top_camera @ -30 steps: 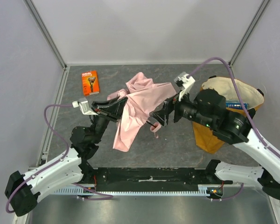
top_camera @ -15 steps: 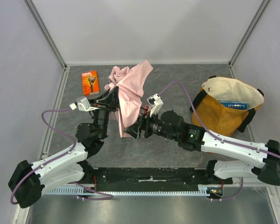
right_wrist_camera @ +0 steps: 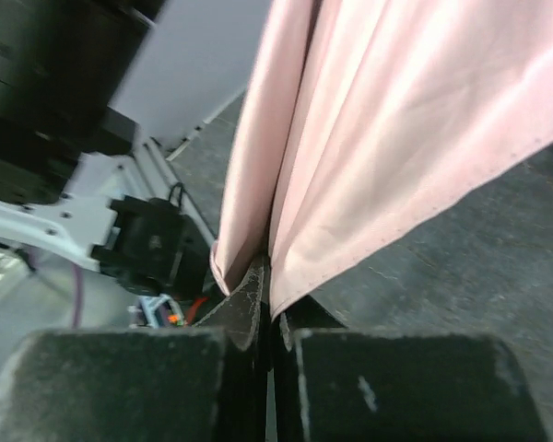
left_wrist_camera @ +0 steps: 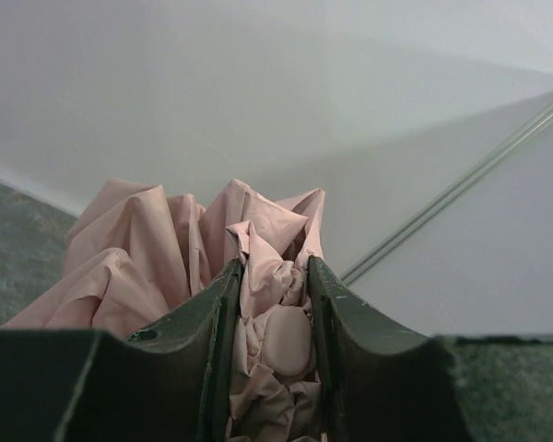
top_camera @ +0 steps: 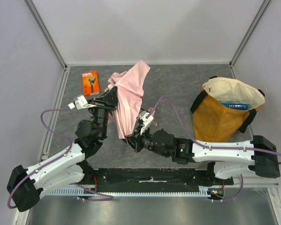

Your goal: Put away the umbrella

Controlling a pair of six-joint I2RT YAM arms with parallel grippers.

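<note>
Umbrella (top_camera: pixel 130 96) — collapsed, pale pink fabric loose and crumpled — is held up over the grey table (top_camera: pixel 178 84), left of centre, hanging in long folds. Left gripper (top_camera: pixel 112 98) clamps the bunched upper end. The wrist view shows fabric and a rounded pink piece wedged between its part-closed fingers (left_wrist_camera: pixel 223 304). Right gripper (top_camera: pixel 132 138) has its fingers pressed together on the lower hem, thin fabric pinched between them. Mustard tote bag (top_camera: pixel 220 119) stands well apart at right, mouth open. Orange box (top_camera: pixel 90 82) lies back left.
</note>
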